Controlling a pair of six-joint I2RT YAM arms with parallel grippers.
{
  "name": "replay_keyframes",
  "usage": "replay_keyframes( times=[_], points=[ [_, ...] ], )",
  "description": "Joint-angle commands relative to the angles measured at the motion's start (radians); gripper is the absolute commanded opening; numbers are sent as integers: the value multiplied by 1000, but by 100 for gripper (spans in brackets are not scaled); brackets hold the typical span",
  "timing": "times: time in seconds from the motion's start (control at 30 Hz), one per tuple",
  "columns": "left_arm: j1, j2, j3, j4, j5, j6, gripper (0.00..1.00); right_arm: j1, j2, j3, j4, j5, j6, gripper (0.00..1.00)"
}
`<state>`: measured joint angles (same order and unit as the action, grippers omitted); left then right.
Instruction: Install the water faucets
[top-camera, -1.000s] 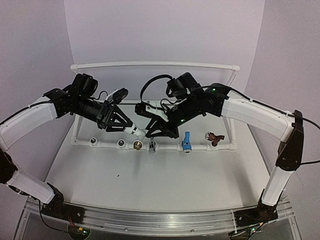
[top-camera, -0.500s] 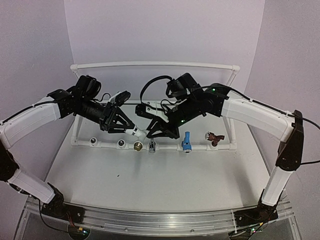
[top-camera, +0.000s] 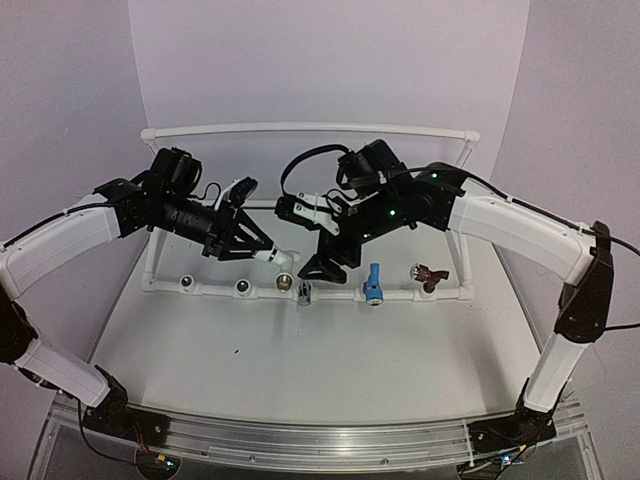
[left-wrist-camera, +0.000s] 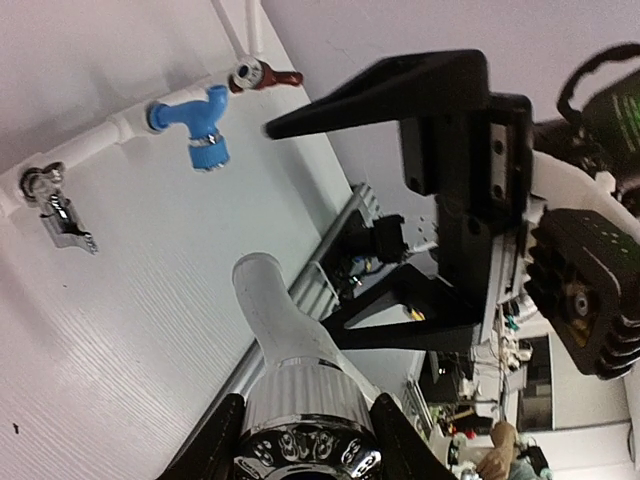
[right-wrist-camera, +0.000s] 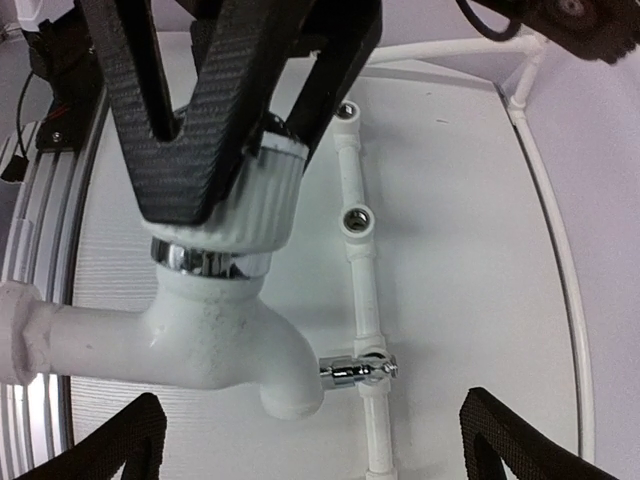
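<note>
The left gripper (top-camera: 256, 247) was pinching the white faucet (top-camera: 274, 256) by its ribbed handle and held it in the air above the tabletop (top-camera: 330, 350), just at 11 o'clock from the chrome faucet (top-camera: 304, 291). In the right wrist view the spout of this faucet pointed down toward the near rail of the PVC pipe frame (top-camera: 200, 289), and its threaded end pointed to 9 o'clock in that view. The right gripper (top-camera: 303, 241) stood at 3 o'clock from the white faucet with its fingers (right-wrist-camera: 128, 440) spread wide; the faucet lay between them, and no finger seemed to touch it. On the near rail, the chrome faucet, the light blue faucet (top-camera: 374, 283) and the reddish-brown faucet (top-camera: 428, 273) sat side by side toward 3 o'clock. Two open sockets (top-camera: 242, 287) lay toward 9 o'clock from the chrome faucet.
</note>
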<state>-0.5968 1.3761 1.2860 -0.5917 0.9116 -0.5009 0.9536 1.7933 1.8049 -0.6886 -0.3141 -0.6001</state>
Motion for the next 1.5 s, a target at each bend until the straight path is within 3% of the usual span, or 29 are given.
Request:
replay_keyframes(
  times=[0.0, 0.1, 0.27, 0.53, 0.67, 0.87, 1.47],
  points=[
    [0, -61, 63, 71, -285, -160, 1, -5, -113, -21, 25, 175, 20, 98],
    [0, -83, 79, 94, -431, -263, 2, -3, -149, -74, 42, 229, 7, 98],
    [0, -93, 95, 134, -551, -419, 3, 3, -128, -82, 77, 234, 35, 95],
    [-1, -102, 102, 111, -621, -572, 5, 30, 0, 82, 124, 266, 105, 80],
    [-2, -112, 105, 94, -641, -629, 7, 85, 48, 95, 181, 406, 77, 75],
    [-1, -108, 117, 57, -653, -647, 7, 125, 90, 119, 236, 510, 49, 68],
    [-3, -80, 98, 45, -608, -660, 6, 138, 125, 127, 292, 579, -53, 55]
  ],
)
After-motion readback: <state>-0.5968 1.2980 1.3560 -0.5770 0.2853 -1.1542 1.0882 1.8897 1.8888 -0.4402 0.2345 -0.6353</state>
